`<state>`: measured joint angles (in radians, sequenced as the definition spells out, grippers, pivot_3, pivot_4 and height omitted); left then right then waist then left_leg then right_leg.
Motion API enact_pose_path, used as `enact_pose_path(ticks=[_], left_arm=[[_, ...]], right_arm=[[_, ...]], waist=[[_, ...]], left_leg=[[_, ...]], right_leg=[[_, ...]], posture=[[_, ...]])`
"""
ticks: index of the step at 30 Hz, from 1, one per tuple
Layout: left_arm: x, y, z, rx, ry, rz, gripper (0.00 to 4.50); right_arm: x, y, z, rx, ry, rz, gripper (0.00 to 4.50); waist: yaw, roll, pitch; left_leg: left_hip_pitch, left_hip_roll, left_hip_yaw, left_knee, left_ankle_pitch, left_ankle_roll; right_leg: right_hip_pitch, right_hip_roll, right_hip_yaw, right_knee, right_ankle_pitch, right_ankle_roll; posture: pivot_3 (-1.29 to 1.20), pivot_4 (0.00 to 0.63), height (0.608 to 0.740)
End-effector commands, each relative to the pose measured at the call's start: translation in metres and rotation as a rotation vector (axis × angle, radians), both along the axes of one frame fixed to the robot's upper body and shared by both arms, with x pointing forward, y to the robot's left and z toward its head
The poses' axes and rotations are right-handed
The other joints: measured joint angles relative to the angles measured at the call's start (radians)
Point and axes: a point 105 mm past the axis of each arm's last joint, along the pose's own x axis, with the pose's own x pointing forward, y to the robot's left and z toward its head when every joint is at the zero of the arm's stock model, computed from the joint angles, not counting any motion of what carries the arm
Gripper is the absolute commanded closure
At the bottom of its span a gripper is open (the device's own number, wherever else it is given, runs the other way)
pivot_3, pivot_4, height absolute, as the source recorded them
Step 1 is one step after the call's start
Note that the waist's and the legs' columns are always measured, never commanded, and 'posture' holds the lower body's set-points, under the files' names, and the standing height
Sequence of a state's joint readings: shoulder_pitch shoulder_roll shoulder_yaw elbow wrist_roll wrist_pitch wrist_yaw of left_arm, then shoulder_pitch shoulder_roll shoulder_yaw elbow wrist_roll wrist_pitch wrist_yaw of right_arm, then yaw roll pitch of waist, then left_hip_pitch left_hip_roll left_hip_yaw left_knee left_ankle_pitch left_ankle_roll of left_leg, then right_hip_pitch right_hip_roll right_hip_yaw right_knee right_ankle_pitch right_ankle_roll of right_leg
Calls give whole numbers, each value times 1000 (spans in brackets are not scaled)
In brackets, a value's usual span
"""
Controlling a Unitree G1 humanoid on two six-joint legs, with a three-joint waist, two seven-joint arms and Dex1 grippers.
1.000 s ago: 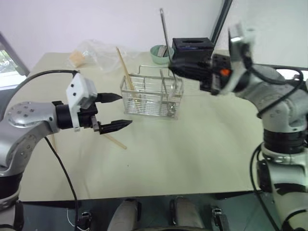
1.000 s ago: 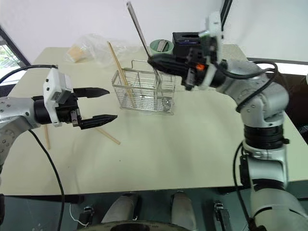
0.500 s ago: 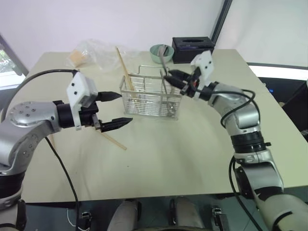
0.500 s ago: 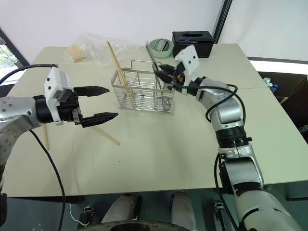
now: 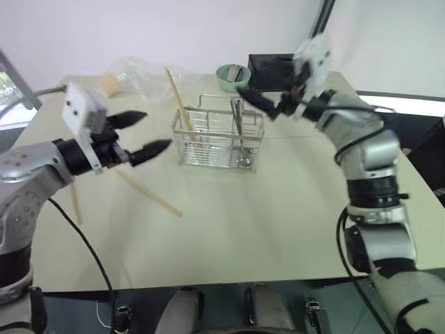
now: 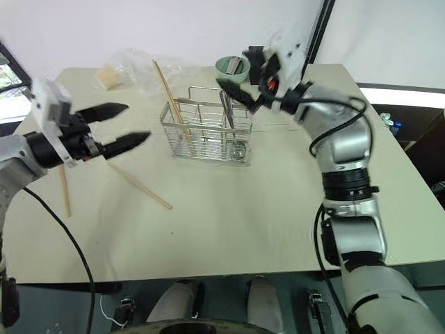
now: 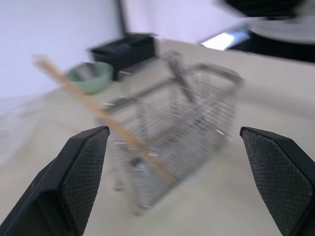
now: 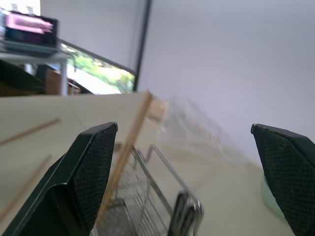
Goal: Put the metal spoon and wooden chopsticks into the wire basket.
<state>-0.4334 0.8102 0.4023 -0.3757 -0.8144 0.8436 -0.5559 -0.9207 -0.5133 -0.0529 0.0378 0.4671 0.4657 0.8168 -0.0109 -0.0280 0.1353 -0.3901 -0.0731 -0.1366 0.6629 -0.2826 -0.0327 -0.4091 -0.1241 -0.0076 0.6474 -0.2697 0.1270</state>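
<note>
The wire basket [image 5: 219, 138] stands mid-counter [image 5: 278, 209] toward the far side. The metal spoon [image 5: 238, 118] stands inside its right part, bowl hidden among the wires. One wooden chopstick [image 5: 179, 104] leans from its left end; two lie on the counter to the left [image 6: 139, 184]. Left tool [image 5: 141, 132] empty, fingers spread; right tool [image 6: 235, 92] open just above the basket.

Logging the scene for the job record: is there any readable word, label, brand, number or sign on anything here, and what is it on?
None can be read.
The black tissue box, green bowl, plastic bag and wire basket carry no visible lettering.
The lit screen beyond the table shows pink marks, too blurred to read.
</note>
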Motion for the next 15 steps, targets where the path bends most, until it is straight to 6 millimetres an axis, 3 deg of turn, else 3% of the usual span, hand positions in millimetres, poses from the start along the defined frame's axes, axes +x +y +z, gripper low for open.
enact_pose_path(ticks=[1, 3, 6, 10, 15], left_arm=[[7, 30, 24, -118, -53, 209, 0], [16, 53, 24, -172, -28, 381, 0], [27, 85, 16, -247, 48, 617, 0], [30, 138, -23, -327, 273, 958, 0], [27, 171, -63, -298, 493, 1148, 0]], right_arm=[[-43, -1, 18, -58, -70, 196, 32], [-67, -2, 9, -130, -43, 304, 32], [-85, -2, -8, -188, 11, 372, 32], [-96, 0, -33, -211, 93, 377, 32], [-107, 2, -58, -232, 169, 374, 32]], waist=[[2, -1, -1], [3, -3, -2], [0, -4, -2], [-3, -5, -3], [2, -6, -3]], left_leg=[[0, 0, 0, 0, 0, 0], [0, -1, 0, 0, 0, 0], [0, -1, 0, 0, 0, 0], [1, 0, 0, 0, 0, 0], [1, 0, -2, 0, 0, 0]], right_leg=[[0, 0, 0, 0, 0, 0], [1, -1, 0, 0, 0, 0], [3, -1, 0, -1, 0, 0], [4, 0, 1, 0, 0, 1], [1, 2, 2, 1, 0, 1]], posture=[[0, 150, 649], [0, 150, 649], [0, 150, 649], [0, 150, 649], [0, 150, 649]])
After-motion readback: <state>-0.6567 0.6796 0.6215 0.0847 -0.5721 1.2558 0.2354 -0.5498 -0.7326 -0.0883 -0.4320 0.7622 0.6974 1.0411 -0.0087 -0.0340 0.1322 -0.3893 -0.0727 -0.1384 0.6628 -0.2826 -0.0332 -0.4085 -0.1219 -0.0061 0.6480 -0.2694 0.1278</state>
